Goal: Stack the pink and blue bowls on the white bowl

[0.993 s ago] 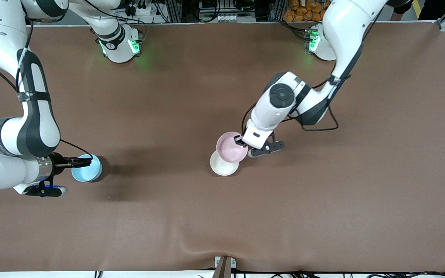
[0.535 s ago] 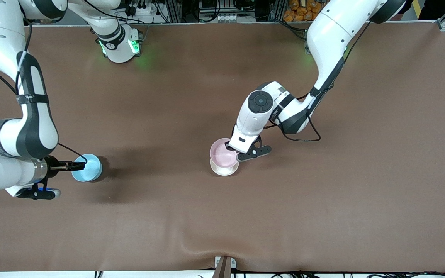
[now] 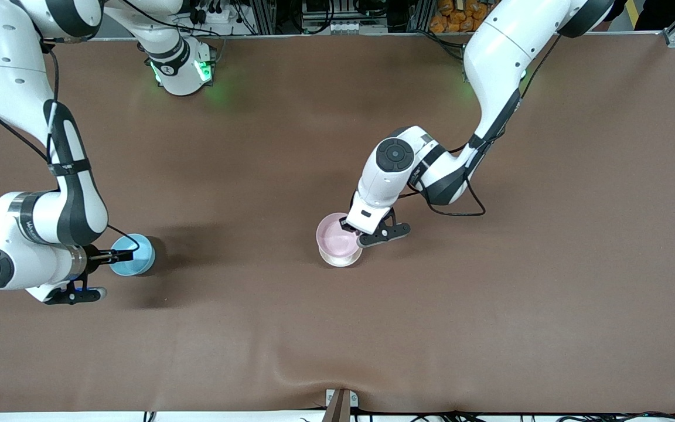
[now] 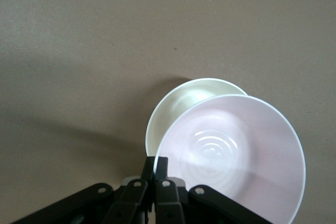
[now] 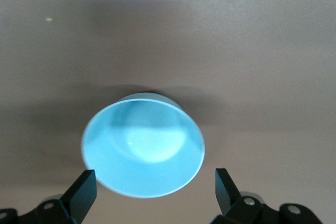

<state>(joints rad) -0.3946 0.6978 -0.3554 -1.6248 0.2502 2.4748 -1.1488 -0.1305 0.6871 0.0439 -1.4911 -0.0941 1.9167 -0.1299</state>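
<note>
— Brown matting covers the whole table [image 3: 490, 305], with a small ridge in it at the edge nearest the front camera. What sits on it?

— 3 small glossy bowls. The white bowl [image 3: 340, 258] stands near the middle of the table. The pink bowl [image 3: 334, 236] hangs just over it, overlapping most of it, so only a crescent of white rim shows on the side nearer the front camera.

— Who holds the pink one?

— The left gripper [image 3: 351, 225]. Its fingers are pinched tight on the pink bowl's rim, on the side toward the left arm's base. In the left wrist view the 2 fingers [image 4: 161, 167] meet on that rim, the pink bowl [image 4: 231, 158] fills the foreground and the white bowl [image 4: 176, 111] peeks out beneath it — whether the 2 bowls touch I cannot tell.

— And the blue bowl?

— The light blue bowl [image 3: 132, 255] stands upright on the matting toward the right arm's end of the table, well apart from the other 2.

— Is it gripped?

— No. The right gripper [image 3: 120, 255] sits at the bowl with its jaws spread wide. In the right wrist view the blue bowl [image 5: 143, 151] lies between the 2 fingertips [image 5: 84, 186], with a gap showing only on the right side.
</note>
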